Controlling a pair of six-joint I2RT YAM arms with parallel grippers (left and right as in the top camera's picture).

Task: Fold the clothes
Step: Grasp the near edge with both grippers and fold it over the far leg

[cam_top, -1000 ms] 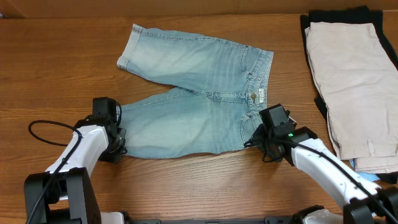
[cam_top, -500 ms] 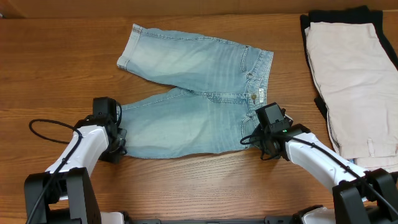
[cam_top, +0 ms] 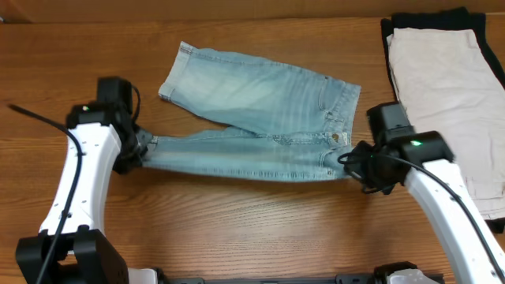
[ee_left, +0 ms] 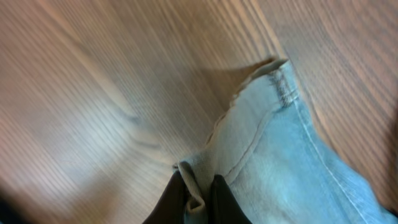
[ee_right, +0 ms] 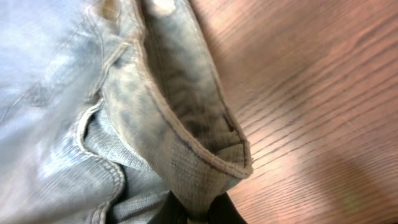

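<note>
**A:** Whereabouts of the denim shorts [cam_top: 252,118]?

**B:** Mid-table [cam_top: 237,237], somewhat toward the far edge. Far leg lying flat, hem aimed at the far left corner. Near leg raised and drawn into a taut band between the two arms.

**A:** Grip on the left?

**B:** Left gripper [cam_top: 136,151] toward the left edge, pinching the near leg's hem. In the wrist view, fingers [ee_left: 163,204] pressed together with a tuck of denim between them.

**A:** And on the right?

**B:** Much the same. Right gripper [cam_top: 359,162] clamped on the near corner of the waistband, just short of the stack of folded clothes [cam_top: 446,102] by the right edge.

**A:** Best way to carry out the fold, then?

**B:** Judging from here: move both ends toward the far edge together, at one pace, keeping the band level and only lightly taut. Set hem on hem and waistband on waistband, so the near leg covers the far one squarely. Lower before letting go, never drop from height. Avoid pulling the ends further apart, since both pinches look shallow and likely to slip. Keep the right arm off the stack.
</note>
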